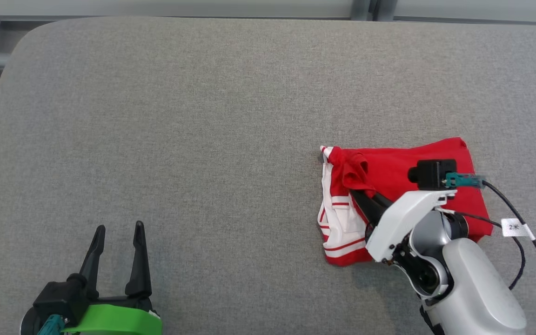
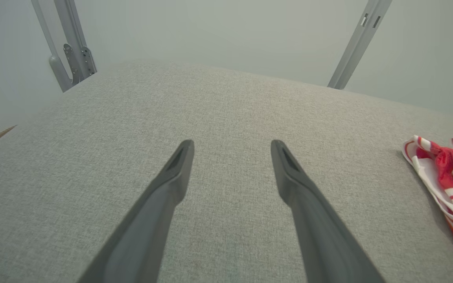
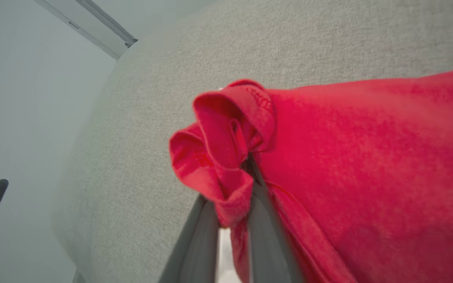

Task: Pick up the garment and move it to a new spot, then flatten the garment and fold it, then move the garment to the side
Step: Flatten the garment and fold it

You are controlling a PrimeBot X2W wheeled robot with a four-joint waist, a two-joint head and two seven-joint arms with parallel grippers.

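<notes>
Your right gripper (image 1: 355, 190) has its two fingers pinched together on a bunched-up ridge of the red garment (image 1: 389, 167). In the right wrist view you can see the cloth puckered up around the fingertips (image 3: 250, 184), and the rest of the fabric spreads flat off to that gripper's right. The red-and-white striped part lies just under and beside the fingers. The garment rests on the grey padded table (image 1: 203, 116) as a fairly compact block right beneath the right wrist, so my read is that you're gripping it either to turn a fold over or to drag it aside.

Honestly I can't tell from these angles whether the pinch has caught just the top layer or the whole stack. If it's only the top layer, a pull would probably peel it open instead of shifting the lot.

Your left gripper (image 1: 119, 226) is well apart from the cloth, with the fingers spread and nothing between them. The garment's striped edge sits far off to its right. It looks parked to stay out of the way.
</notes>
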